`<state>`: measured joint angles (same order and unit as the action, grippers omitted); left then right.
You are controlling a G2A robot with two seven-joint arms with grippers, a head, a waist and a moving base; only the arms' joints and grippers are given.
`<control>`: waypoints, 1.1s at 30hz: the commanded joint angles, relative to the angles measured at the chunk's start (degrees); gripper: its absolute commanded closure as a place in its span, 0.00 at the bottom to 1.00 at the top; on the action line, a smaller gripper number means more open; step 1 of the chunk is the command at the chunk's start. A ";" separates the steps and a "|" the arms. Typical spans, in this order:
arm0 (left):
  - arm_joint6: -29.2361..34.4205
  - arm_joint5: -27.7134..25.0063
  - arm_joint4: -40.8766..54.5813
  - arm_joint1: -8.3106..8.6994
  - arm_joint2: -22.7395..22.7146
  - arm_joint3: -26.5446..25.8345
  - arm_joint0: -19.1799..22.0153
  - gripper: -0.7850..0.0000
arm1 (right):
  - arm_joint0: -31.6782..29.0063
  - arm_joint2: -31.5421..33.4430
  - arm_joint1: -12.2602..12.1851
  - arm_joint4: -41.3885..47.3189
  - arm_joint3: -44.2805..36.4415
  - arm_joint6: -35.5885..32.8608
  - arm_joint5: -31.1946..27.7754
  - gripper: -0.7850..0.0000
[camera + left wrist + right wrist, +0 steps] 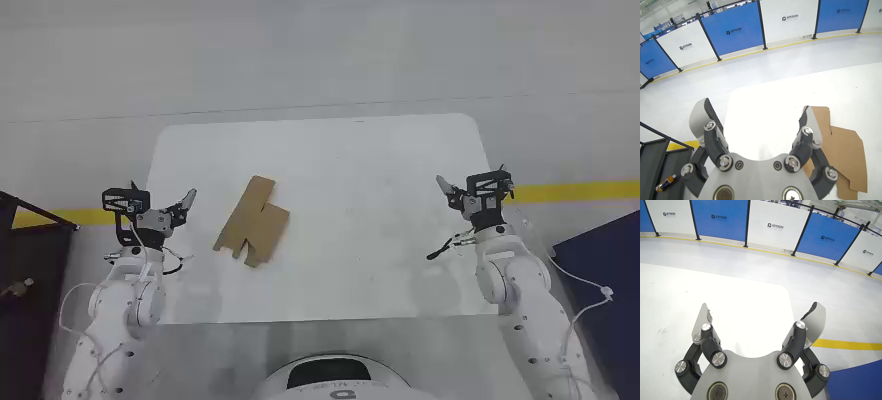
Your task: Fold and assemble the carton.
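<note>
The carton (252, 221) is a flat brown cardboard blank lying unfolded on the white table (370, 180), left of the middle. In the left wrist view the carton (846, 144) lies just beyond one finger. My left gripper (160, 197) hovers at the table's left edge, a short way left of the carton, open and holding nothing; the same open left gripper (755, 111) has bare tabletop between its fingers. My right gripper (472, 183) is at the table's right edge, far from the carton, open and empty, as the right gripper (761, 309) also appears from the wrist.
A dark rack (660, 151) stands off the table's left side with an orange bottle (665, 183) on it. A blue surface (600, 270) lies right of the table. Blue and white fence panels (772, 224) ring the floor beyond. Most of the tabletop is bare.
</note>
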<state>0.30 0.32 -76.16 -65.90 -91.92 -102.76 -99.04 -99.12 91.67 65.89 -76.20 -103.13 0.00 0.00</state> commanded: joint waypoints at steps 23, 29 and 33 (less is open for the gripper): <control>-42.28 -13.66 -30.14 2.29 -6.66 5.27 -11.45 0.00 | 0.00 0.00 0.00 0.00 0.00 0.00 0.00 0.00; -39.15 -12.44 -39.25 2.49 -3.26 7.09 -10.45 0.00 | 0.00 0.00 0.00 0.00 0.00 0.00 0.00 0.00; -35.41 -13.76 -40.25 2.29 -0.07 6.84 -9.19 0.00 | 0.00 0.00 0.00 0.00 0.00 0.00 0.00 0.00</control>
<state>-36.16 -13.10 -116.32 -63.56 -92.74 -95.86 -108.54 -99.12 91.67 65.89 -76.20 -103.13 0.00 0.00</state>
